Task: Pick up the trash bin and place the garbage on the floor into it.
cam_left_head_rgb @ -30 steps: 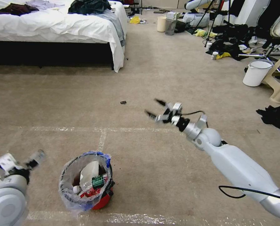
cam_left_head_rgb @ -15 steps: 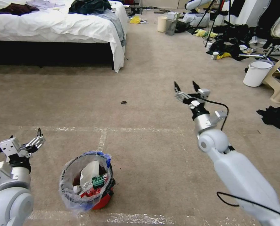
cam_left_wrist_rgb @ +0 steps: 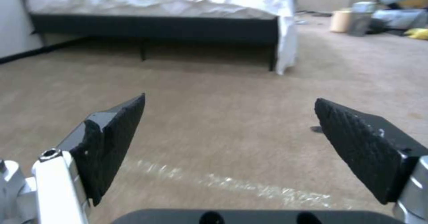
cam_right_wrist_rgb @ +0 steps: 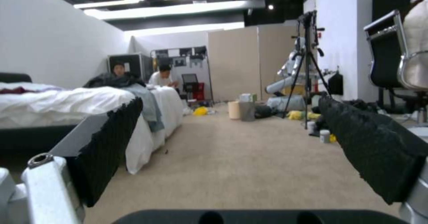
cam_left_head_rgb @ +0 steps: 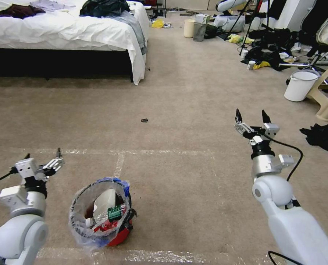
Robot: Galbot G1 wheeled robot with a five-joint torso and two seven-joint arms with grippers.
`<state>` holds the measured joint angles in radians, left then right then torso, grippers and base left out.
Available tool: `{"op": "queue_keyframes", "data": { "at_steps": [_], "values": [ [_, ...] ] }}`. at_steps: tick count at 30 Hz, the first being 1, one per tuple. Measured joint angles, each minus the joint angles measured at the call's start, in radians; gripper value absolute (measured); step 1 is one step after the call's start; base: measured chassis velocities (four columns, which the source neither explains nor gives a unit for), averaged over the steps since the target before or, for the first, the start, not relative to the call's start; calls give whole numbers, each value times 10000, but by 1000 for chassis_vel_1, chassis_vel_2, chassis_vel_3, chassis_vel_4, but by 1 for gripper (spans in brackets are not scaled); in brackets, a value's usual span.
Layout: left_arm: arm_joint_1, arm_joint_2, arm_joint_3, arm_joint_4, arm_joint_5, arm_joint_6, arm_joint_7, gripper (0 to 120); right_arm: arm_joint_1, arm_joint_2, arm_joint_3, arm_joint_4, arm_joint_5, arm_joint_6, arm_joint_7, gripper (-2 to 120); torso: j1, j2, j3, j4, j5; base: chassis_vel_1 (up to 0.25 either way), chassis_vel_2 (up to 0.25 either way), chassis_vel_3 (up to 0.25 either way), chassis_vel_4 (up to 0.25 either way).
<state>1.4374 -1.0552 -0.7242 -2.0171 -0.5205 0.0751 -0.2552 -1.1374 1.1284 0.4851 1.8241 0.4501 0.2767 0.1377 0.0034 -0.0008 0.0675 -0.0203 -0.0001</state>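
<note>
Left end effector (cam_left_head_rgb: 42,156) spread wide, just beside trash bin (cam_left_head_rgb: 101,211).

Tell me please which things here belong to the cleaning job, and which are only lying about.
Belong to the job:
- trash bin, already holding garbage
- small dark scrap on the floor
- left gripper, right gripper, both open, empty

Only lying about:
- white bucket
- bed
- black cloth

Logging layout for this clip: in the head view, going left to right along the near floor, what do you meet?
Left gripper, jaws open → small round red trash bin with clear plastic liner → right gripper, jaws open → crumpled black cloth on the taupe carpet.
</note>
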Motion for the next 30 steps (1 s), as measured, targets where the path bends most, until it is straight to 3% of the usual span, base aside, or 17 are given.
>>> {"op": "queue_keyframes", "data": {
  "at_steps": [7,12,17,30],
  "values": [
    [-696,143,747,329,-299,-56,135,100,-857,737,302,245,-806,365,-96,100,0,0,0,-1,-1,0,0,0,0],
    [-1105,394,1301,726,-297,-168,579,100,-1542,1428,725,381,-1275,609,-295,100,0,1,0,0,0,0,0,0,0],
    [-1459,396,1526,944,-207,-255,574,100,-1880,1595,998,484,-1491,699,-421,100,0,1,0,-2,-2,0,0,0,0],
    [-1504,369,1551,934,-240,-211,455,100,-1921,1589,1034,501,-1479,691,-447,100,0,1,0,0,-1,0,0,0,0]
  ]
}}
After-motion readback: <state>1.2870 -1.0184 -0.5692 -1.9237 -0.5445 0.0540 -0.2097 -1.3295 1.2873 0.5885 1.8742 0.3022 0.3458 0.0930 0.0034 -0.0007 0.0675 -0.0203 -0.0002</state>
